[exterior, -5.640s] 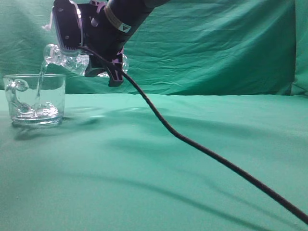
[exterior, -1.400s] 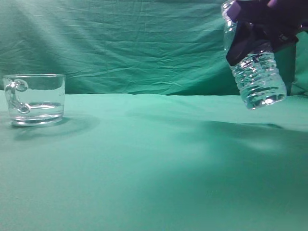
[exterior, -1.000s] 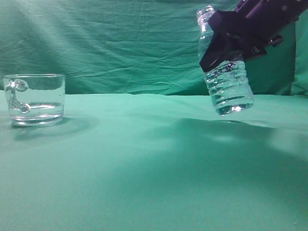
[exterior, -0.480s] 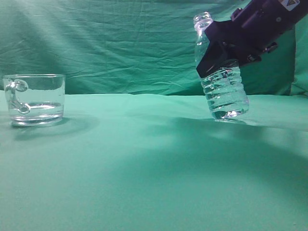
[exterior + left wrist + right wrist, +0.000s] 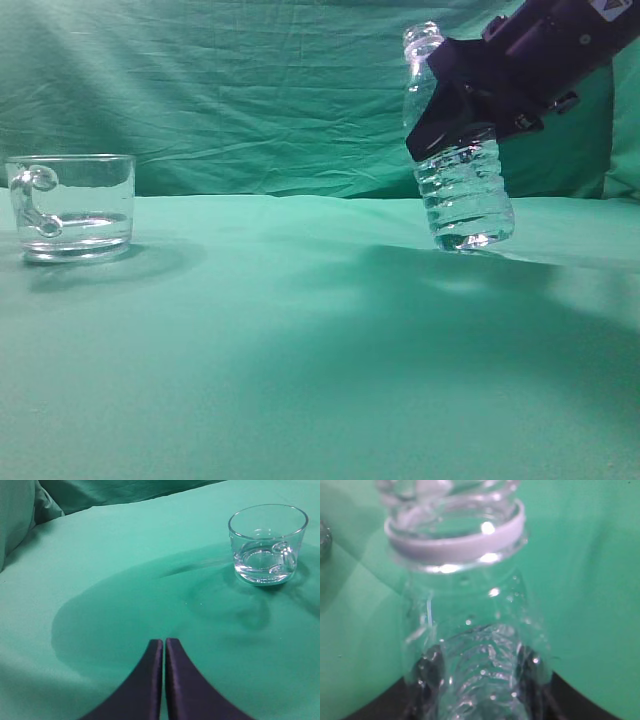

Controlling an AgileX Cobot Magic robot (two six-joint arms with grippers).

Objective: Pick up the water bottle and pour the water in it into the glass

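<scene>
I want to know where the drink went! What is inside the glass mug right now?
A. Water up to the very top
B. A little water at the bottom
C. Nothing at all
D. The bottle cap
B: the glass mug shows a low water line near its base.

A wrinkled green cloth backdrop hung behind everything, creased in long folds. The same green cloth covered the table, lying mostly smooth. Soft light fell from above, leaving broad dim shadows across it.
</scene>
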